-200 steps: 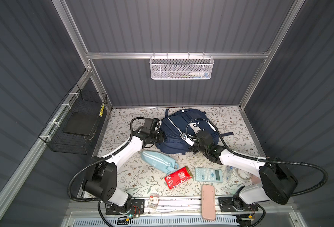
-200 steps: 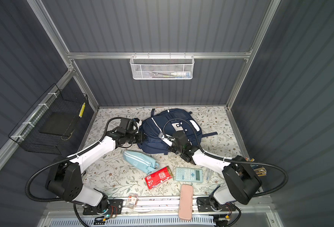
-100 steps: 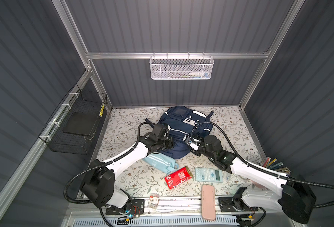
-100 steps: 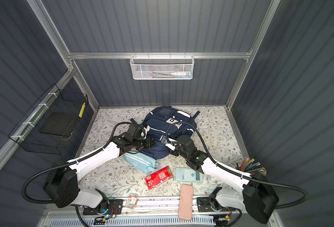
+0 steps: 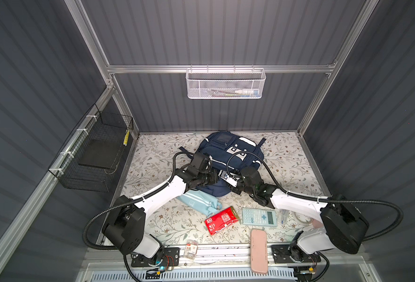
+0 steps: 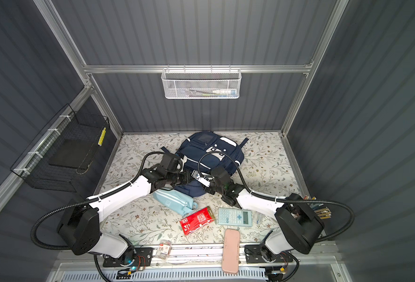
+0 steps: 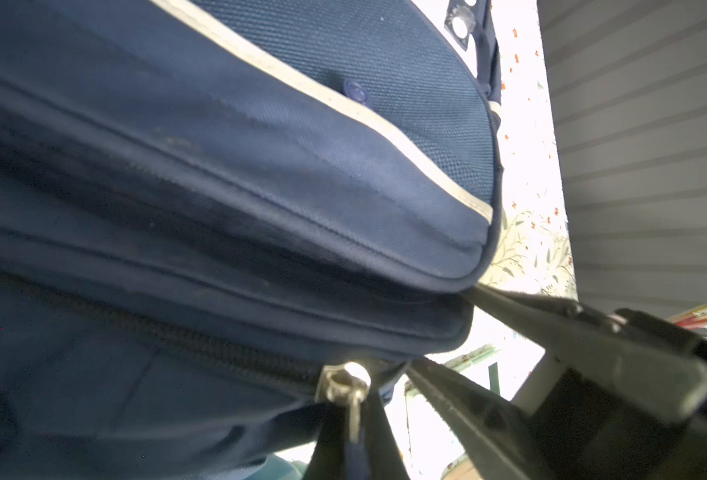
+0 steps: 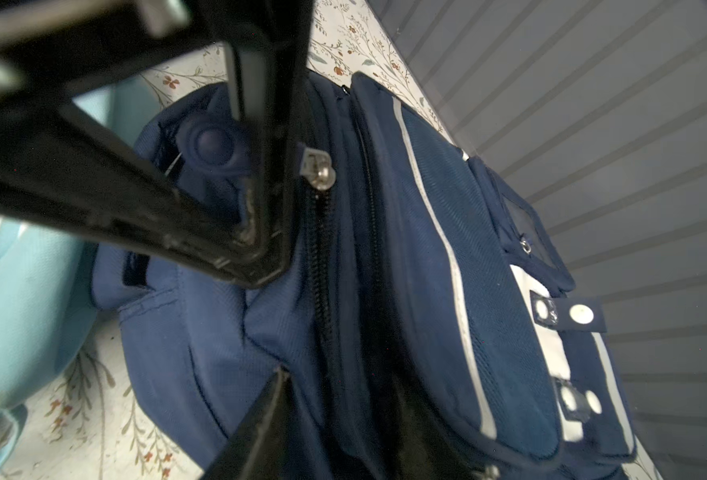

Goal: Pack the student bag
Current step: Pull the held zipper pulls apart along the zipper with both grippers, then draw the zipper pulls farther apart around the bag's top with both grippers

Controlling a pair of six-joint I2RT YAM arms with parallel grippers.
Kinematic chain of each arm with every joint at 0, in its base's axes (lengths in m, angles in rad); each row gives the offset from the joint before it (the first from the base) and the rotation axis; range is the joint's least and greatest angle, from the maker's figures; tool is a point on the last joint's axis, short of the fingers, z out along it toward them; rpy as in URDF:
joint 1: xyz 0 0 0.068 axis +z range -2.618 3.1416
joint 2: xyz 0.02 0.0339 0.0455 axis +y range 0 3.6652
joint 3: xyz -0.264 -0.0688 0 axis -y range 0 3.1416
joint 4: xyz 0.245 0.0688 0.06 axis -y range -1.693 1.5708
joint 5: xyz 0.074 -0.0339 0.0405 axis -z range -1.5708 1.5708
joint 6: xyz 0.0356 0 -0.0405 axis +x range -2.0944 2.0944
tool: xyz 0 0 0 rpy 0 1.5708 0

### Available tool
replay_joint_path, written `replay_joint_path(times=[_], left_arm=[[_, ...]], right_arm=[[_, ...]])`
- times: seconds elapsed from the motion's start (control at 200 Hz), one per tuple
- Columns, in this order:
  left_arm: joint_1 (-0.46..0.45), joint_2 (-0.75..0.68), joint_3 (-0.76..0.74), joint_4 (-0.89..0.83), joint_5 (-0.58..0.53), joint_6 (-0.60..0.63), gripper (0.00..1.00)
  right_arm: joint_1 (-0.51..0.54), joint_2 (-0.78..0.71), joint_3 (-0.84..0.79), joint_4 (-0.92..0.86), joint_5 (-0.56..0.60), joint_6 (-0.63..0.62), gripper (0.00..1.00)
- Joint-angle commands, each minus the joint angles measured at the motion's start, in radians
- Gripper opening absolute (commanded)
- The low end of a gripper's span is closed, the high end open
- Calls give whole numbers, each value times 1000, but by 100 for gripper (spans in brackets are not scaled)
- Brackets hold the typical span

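Pink, the long case (image 5: 258,251) lies across the front rail, where it lay a second ago. Behind it the red packet (image 5: 222,219), the pale calculator (image 5: 258,216) and the light blue pouch (image 5: 199,202) are likewise unmoved on the flowered table (image 5: 157,219).

Beyond them the two grippers now meet at the near end of the student bag (image 5: 226,151); a second ago they stood a little farther apart. The left gripper (image 7: 356,451) is clamped on the zip pull (image 7: 356,415), which runs down between its fingers in the left wrist view. In that same view the right gripper (image 7: 439,328) has its jaws apart, with the bag's lip between them and one fingertip (image 7: 474,293) touching the seam above.

The student bag lies in the far middle of the table, its near end just beside the pouch and its far end close to the back wall. It now stretches lengthwise, with a window pocket (image 5: 222,141) at its far end; a second ago it lay broader and rounder.
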Motion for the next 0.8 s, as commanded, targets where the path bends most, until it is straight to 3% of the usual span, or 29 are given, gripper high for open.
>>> replay_joint_path(times=[0.0, 0.04, 0.095, 0.165, 0.285, 0.4, 0.56, 0.67, 0.795], left_arm=[[-13, -12, 51, 15, 27, 16, 0], [-13, -11, 52, 12, 20, 23, 0], [-9, -10, 67, -13, -19, 43, 0], [19, -4, 90, -66, -57, 69, 0], [123, 3, 106, -93, 9, 66, 0], [198, 3, 134, -103, -14, 109, 0], [326, 116, 209, -105, 15, 166, 0], [341, 159, 273, -99, 5, 197, 0], [339, 157, 248, -93, 48, 182, 0]], right_arm=[[12, 3, 38, 79, 1, 25, 23], [11, 1, 31, 70, 18, 13, 10], [9, -7, 11, 55, 34, -22, 0], [0, -35, -24, 43, 38, -56, 0], [-32, -108, -71, 8, 8, -48, 0], [-57, -175, -98, -31, -26, -23, 0], [-65, -203, -161, 42, -29, 1, 0], [-86, -195, -160, 51, 31, 29, 0], [-141, -200, -143, 50, 86, 69, 0]])
